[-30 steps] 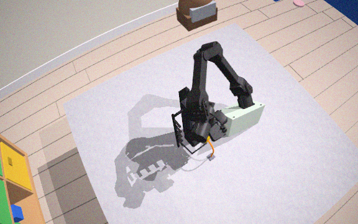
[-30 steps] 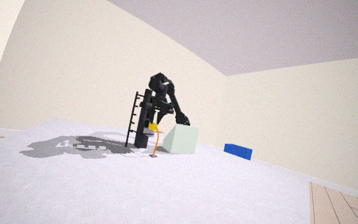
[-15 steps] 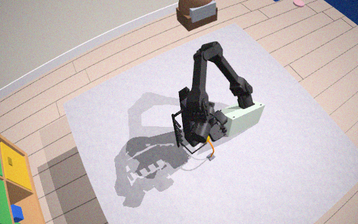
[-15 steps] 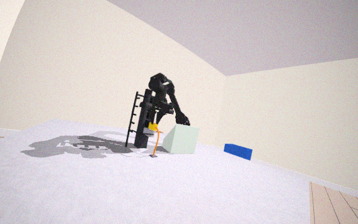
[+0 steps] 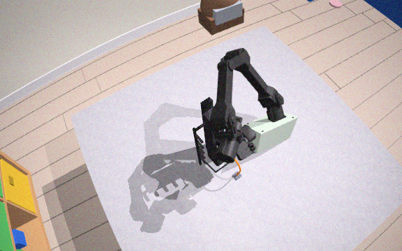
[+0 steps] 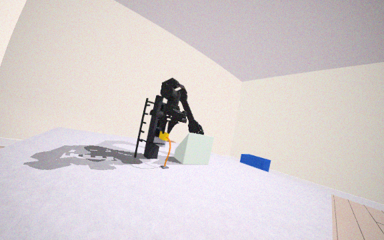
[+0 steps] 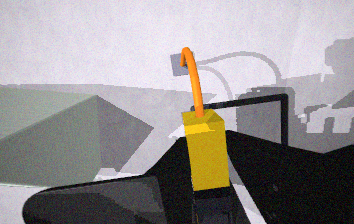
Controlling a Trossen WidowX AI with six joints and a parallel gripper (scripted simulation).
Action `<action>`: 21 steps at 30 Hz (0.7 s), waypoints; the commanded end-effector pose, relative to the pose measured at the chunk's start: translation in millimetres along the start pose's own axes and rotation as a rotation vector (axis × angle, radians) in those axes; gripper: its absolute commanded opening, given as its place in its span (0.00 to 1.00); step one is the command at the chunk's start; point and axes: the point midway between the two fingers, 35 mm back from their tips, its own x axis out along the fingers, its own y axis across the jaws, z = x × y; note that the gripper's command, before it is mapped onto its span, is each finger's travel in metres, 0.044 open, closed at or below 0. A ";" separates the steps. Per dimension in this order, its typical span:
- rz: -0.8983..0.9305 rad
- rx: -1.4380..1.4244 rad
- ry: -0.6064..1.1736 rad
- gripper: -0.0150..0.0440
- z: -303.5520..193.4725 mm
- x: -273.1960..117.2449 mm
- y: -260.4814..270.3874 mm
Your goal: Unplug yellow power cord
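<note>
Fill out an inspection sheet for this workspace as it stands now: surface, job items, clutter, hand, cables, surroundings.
Surface: pale grey mat on a wooden floor, crossed by dark shadows.
Job's things: yellow plug upright; black power strip standing on end beside it; whether the plug is still seated cannot be told.
Clutter: pale green box beside the arm.
Hand: hand shut on the yellow plug.
Cables: orange cord runs from the plug down to a small grey end piece; thin grey shadows of the cord on the mat.
Surroundings: coloured shelf unit, blue block, cream walls.
</note>
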 end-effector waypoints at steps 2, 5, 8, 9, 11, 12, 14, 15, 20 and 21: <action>-0.006 -0.004 -0.048 0.25 23.5 -6.2 -0.7; -0.006 -0.005 -0.049 0.25 28.5 -6.9 -0.7; -0.006 -0.008 -0.043 0.39 21.7 -3.8 -0.5; -0.006 -0.008 -0.043 0.43 21.7 -3.8 -0.5; -0.006 -0.008 -0.043 0.52 21.7 -3.8 -0.5; -0.006 -0.008 -0.043 0.57 21.7 -3.8 -0.5; -0.006 -0.008 -0.043 0.65 21.7 -3.8 -0.5; -0.006 -0.008 -0.043 0.70 21.7 -3.8 -0.5; -0.007 -0.008 -0.046 0.92 35.7 -7.9 -1.5; -0.007 -0.008 -0.047 0.97 44.3 -10.3 -1.7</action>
